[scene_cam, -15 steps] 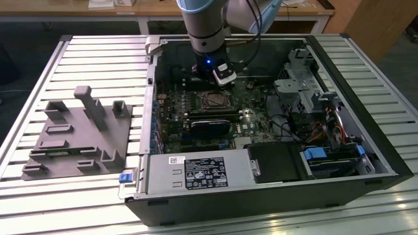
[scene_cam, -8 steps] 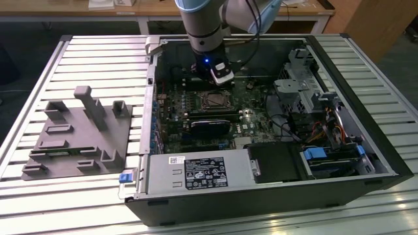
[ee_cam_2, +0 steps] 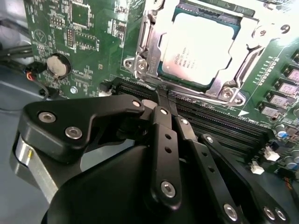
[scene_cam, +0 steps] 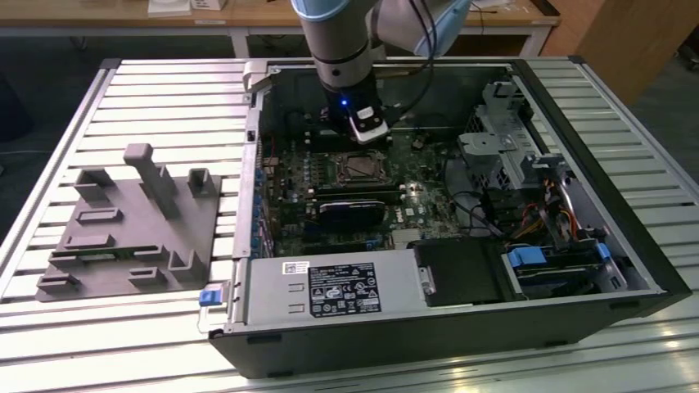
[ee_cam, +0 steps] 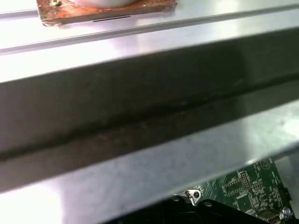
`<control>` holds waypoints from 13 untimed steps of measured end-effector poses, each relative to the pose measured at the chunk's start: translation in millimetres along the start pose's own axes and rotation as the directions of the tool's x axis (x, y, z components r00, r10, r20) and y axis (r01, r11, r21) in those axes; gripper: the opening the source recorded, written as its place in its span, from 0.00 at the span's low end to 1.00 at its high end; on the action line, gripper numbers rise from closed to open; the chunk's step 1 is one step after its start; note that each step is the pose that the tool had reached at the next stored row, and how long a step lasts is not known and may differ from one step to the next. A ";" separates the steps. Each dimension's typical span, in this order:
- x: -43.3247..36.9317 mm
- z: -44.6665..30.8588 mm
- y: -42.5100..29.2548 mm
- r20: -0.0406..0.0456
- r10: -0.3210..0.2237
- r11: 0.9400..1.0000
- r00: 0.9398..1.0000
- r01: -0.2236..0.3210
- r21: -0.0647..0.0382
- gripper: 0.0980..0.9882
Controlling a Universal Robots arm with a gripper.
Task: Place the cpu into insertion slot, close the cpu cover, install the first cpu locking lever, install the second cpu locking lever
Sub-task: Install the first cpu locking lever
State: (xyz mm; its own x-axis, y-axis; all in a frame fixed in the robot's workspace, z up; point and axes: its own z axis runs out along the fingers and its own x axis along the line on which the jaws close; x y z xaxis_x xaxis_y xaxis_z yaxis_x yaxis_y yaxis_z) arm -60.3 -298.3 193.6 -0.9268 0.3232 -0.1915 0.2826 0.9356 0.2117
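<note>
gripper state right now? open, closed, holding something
Gripper: shut, fingers pressed together with nothing between them, tips just short of the cpu cover, which lies closed over the cpu.

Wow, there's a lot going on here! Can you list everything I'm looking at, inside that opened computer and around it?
Computer case: one, black, lying open on the slatted table.
Table: one, silver metal slats.
Motherboard: one, green, inside the case.
Cpu: one, silvery-beige, seated in the insertion slot.
Cpu cover: one, silvery frame, closed around the chip.
Coin battery: one, silver, on the board.
Memory slots: several, black, beside the socket.
Power supply: one, grey with a black label, at the case's near edge.
Fixture block: one, grey, on the exterior view's left.
Arm: one, grey and blue.
Gripper: one, black, fingers closed together, near the socket.
</note>
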 end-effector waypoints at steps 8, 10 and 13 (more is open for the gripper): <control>0.5 2.7 -0.6 0.011 0.047 0.999 0.999 -0.047 0.010 0.01; 0.7 3.3 -0.9 0.011 0.049 0.999 0.999 -0.049 0.010 0.01; 0.9 3.9 -1.1 0.007 0.052 0.999 0.999 -0.052 0.001 0.01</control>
State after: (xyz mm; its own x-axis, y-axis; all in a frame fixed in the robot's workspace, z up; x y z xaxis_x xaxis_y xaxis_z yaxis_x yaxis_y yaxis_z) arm -60.4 -298.5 189.5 -0.9090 0.3723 -0.1873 0.3303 0.9177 0.2208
